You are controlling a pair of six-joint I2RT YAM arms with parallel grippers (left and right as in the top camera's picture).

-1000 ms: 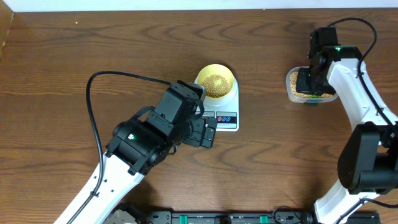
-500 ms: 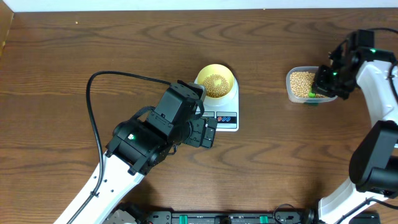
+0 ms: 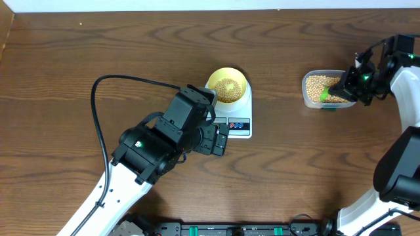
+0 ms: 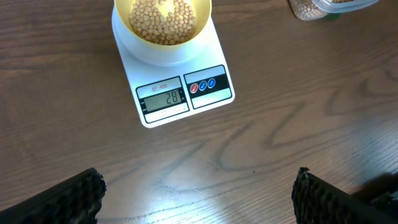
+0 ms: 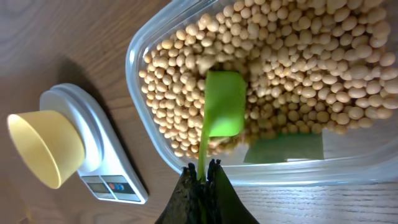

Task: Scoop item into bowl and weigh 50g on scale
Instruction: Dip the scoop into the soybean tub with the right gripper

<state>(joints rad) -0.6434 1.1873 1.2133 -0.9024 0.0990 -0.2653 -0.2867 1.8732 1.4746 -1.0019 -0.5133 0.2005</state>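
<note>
The small green plastic scoop is clenched in the right gripper — pressed into round tan beans in the clear tub; a modest load should be lifted level.

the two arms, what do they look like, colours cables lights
Both arms have white links with black joint housings. The left arm carries a looping black cable and a green light; its fingers are black with ribbed pads. The right arm also shows a green light, thin black cable and dark fingers.
</note>
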